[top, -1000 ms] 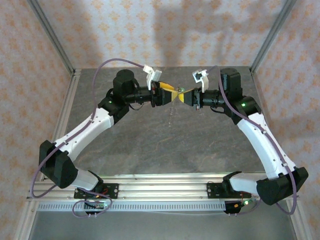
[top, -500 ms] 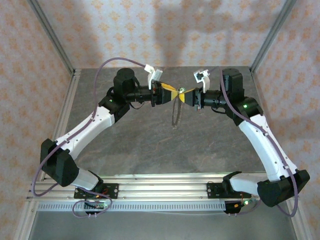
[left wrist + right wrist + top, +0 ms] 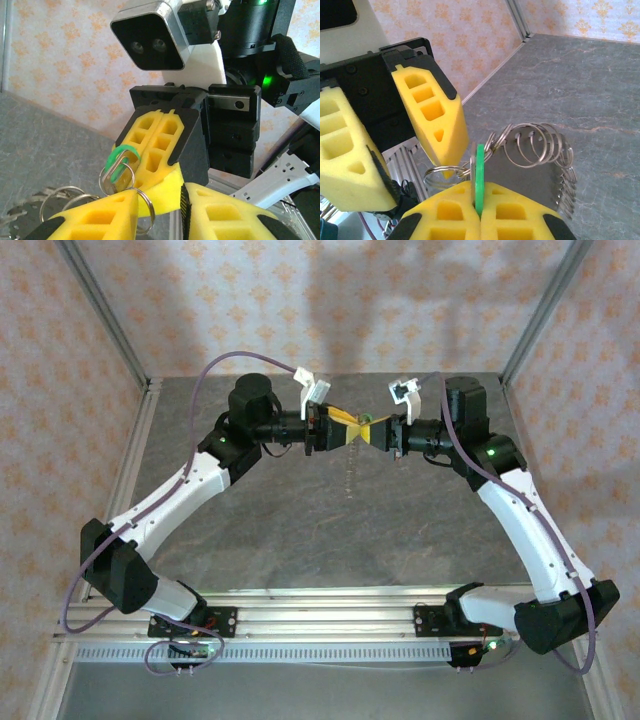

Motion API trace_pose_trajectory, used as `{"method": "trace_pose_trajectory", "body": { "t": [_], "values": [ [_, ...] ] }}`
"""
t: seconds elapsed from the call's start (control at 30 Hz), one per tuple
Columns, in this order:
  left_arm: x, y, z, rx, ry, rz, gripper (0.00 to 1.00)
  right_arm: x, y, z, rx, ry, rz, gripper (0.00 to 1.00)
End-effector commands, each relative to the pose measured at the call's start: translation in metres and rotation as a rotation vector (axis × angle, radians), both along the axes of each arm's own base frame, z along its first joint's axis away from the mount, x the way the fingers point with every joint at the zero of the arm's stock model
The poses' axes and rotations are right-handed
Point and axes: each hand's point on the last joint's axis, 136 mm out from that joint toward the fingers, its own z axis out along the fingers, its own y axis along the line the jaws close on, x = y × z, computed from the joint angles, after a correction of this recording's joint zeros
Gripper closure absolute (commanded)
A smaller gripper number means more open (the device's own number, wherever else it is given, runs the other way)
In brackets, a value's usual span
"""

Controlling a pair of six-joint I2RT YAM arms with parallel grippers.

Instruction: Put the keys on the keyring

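Note:
My right gripper [image 3: 480,189] [image 3: 373,430] is shut on the key [image 3: 479,172], whose green head [image 3: 120,156] sticks up edge-on between the yellow pads. The keyring [image 3: 540,147], a bunch of thin metal loops with a bumpy rim [image 3: 30,212], hangs beside the key above the table. My left gripper [image 3: 160,200] [image 3: 345,426] faces the right one tip to tip, its jaws apart. One of its fingers [image 3: 435,117] has its tip in a small silvery loop [image 3: 442,172] [image 3: 146,210] next to the key. Nothing is pinched between the left fingers.
Both grippers meet in mid-air over the far middle of the grey stone-patterned table [image 3: 330,530]. Aluminium frame posts [image 3: 110,325] stand at the back corners in front of patterned walls. The arm bases sit on a rail [image 3: 320,615] at the near edge.
The left jaws have narrowed. The left gripper has edged closer to the right one. The hanging keyring showed dark below the grippers half a second ago and now looks fainter.

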Motion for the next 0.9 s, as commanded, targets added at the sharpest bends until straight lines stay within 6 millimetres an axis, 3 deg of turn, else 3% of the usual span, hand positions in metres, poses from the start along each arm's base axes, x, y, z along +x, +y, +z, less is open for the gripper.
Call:
{"method": "trace_pose_trajectory", "body": {
  "t": [0.0,0.27,0.47,0.63,0.77,0.87],
  "values": [
    [-0.006,-0.004,0.006,0.004,-0.037,-0.038,0.74,0.002,-0.001,0.028,0.037,-0.091,-0.013,1.00],
    [0.003,0.000,-0.009,0.065,-0.032,0.025,0.62,0.002,-0.001,0.026,0.033,-0.087,-0.014,1.00],
    [0.009,0.001,-0.010,0.069,-0.038,0.063,0.62,0.002,-0.002,0.025,0.031,-0.086,-0.014,1.00],
    [0.014,0.001,-0.009,0.069,-0.039,0.080,0.74,0.001,-0.002,0.026,0.034,-0.084,-0.012,1.00],
    [0.020,0.001,-0.010,0.069,-0.043,0.113,0.97,0.001,-0.001,0.026,0.035,-0.081,-0.011,1.00],
    [0.027,0.005,-0.007,0.061,-0.055,0.167,1.00,-0.006,-0.005,0.032,0.038,-0.105,-0.019,1.00]
  ]
}}
